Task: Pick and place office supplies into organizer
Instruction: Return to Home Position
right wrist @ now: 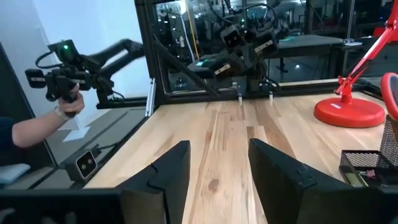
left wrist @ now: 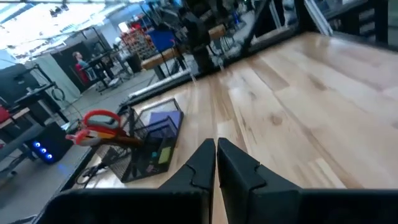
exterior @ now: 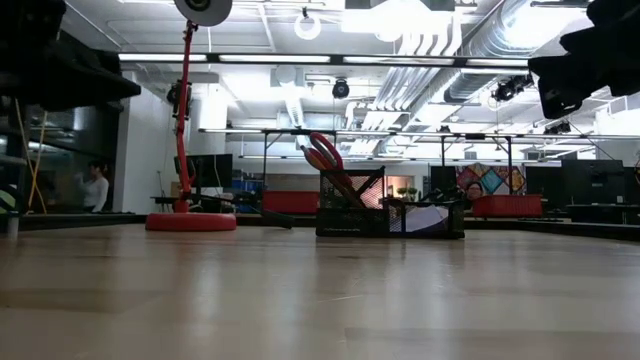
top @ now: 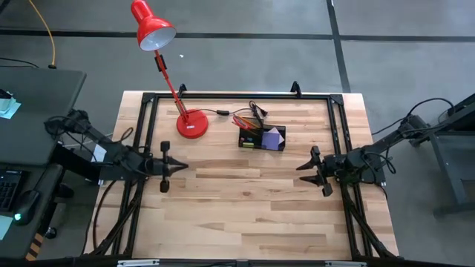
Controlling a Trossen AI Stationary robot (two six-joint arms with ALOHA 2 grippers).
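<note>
While both arms wait at opposite table sides, the black mesh organizer [exterior: 345,220] stands near the far edge, just beside the red desk lamp [top: 191,123]; red-handled scissors [left wrist: 99,114] and a purple pad [top: 273,136] rest inside it; left gripper [left wrist: 216,144]: fingers pressed together, empty; right gripper [right wrist: 219,144]: fingers spread apart, empty.

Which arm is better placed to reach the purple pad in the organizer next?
Right. The right claw sits nearer the purple pad in the organizer and is open; the left claw is farther away and shut.
</note>
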